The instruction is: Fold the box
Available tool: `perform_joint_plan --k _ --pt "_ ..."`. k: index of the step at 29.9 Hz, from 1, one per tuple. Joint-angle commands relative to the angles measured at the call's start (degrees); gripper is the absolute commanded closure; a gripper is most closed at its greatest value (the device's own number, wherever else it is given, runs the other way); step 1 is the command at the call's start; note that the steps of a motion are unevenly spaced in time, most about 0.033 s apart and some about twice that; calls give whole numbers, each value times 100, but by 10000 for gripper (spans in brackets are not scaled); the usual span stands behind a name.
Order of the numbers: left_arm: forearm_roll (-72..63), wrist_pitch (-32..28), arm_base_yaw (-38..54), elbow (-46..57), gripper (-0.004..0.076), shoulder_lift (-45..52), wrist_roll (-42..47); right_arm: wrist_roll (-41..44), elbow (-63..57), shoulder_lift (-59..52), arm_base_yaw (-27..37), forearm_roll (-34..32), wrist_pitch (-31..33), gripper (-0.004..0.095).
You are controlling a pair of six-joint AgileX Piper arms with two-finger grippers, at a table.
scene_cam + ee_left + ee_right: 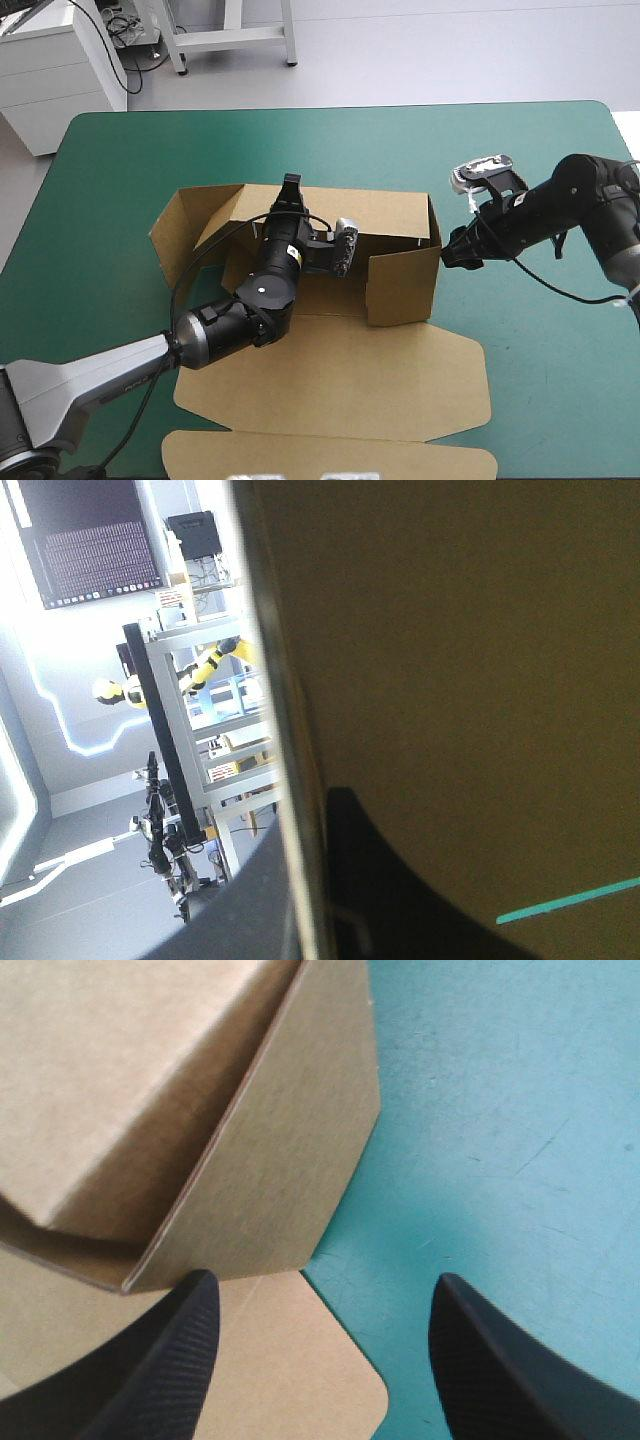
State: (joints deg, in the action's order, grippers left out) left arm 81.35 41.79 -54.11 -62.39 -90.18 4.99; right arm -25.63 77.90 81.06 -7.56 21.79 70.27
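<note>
Showing only in wrist views: left end effector [291,185] clamps the box [340,365], right end effector [325,1278] spread.

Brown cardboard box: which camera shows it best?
The high view: the whole brown cardboard box shows, walls raised, lid flat on the teal-green cover. The left wrist view shows only one wall close up; the right wrist view only a corner of the box and its flaps.

A table [520,150] with a teal-green cover stands on a pale grey floor [450,50]. Beyond its far left corner sits a white cabinet [45,85]; beside it, 2 legs of a white frame [232,37].
</note>
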Motion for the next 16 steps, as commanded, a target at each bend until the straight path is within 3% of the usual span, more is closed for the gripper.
perform_joint_plan --k 1,6,13,16 --pt "-383 -202 -21 -29 731 83 -22 -138 -142 -356 -73 317 -311 347" --pt "-383 -202 -21 -29 731 83 -22 -138 -519 -434 -475 446 -688 347" --pt "-698 -202 -21 -29 731 83 -22 244 -750 -434 -974 243 -1713 350" --pt "-816 -202 -21 -29 731 83 -22 425 -834 -434 -1095 179 -1959 394"
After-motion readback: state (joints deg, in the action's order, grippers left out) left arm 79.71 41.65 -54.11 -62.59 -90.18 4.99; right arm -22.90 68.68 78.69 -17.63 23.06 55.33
